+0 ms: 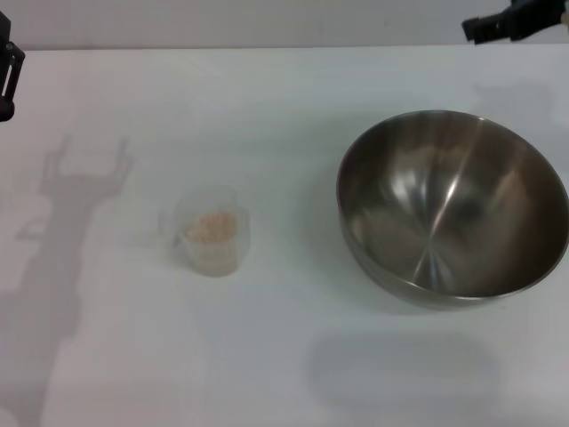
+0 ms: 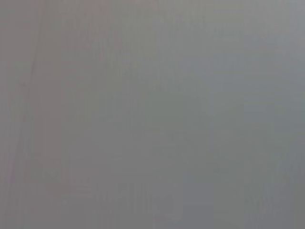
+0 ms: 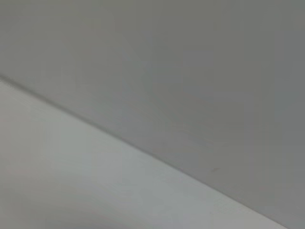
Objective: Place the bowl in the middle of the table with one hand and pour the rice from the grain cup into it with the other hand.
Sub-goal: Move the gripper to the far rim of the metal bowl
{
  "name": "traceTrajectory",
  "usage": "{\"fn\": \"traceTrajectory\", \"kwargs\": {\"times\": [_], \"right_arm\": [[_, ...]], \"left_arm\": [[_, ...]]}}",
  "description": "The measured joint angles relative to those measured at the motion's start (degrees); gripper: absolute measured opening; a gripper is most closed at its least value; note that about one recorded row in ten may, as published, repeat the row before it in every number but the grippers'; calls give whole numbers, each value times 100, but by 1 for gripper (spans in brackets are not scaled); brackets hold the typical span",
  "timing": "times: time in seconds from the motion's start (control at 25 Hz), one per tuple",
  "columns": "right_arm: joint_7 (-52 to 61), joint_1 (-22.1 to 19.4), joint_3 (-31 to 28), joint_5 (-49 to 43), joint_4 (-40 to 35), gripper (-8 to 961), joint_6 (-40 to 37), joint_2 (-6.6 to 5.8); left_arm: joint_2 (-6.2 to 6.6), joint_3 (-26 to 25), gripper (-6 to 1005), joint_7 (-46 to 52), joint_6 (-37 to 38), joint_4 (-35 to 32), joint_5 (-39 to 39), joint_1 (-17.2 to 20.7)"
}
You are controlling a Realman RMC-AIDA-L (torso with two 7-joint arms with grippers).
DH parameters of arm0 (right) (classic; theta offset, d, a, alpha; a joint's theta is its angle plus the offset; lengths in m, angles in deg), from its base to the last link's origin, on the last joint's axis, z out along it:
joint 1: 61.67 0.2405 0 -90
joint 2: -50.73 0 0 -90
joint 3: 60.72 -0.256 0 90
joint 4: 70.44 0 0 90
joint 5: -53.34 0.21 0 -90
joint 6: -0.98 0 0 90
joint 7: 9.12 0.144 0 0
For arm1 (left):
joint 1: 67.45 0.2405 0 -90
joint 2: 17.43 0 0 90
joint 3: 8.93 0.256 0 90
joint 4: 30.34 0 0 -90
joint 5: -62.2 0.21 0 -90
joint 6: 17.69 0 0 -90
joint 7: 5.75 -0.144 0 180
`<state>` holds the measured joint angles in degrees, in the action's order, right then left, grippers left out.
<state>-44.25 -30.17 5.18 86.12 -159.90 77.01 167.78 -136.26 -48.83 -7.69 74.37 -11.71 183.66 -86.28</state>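
The shiny steel bowl (image 1: 453, 206) stands on the white table (image 1: 284, 356) at the right, empty inside. The clear grain cup (image 1: 210, 232) stands upright left of the middle, with pale rice (image 1: 210, 228) in it. My left gripper (image 1: 7, 76) shows only as a dark part at the far left edge, well away from the cup. My right gripper (image 1: 507, 22) shows only as a dark part at the top right edge, behind the bowl. Neither touches anything. The wrist views show only plain grey surface and, in the right one, the table's edge (image 3: 143, 148).
The table's far edge (image 1: 267, 46) runs along the top of the head view, with a grey wall behind it. An arm's shadow (image 1: 62, 231) lies on the table at the left.
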Motion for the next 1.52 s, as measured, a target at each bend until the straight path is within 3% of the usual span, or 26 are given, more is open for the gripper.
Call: {"fn": "traceTrajectory", "kwargs": {"times": [0.56, 1.08, 1.52], "right_arm": [[-1964, -134, 33, 91, 514, 738, 35, 182], [-2796, -128, -279, 204, 1156, 736, 82, 162], [-3481, 155, -898, 345, 1838, 729, 306, 14]], "left_arm": [[-8, -2, 776, 1, 6, 9, -25, 38], [-9, 0, 772, -1, -17, 25, -16, 37], [-9, -10, 769, -11, 4, 54, 0, 42]]}}
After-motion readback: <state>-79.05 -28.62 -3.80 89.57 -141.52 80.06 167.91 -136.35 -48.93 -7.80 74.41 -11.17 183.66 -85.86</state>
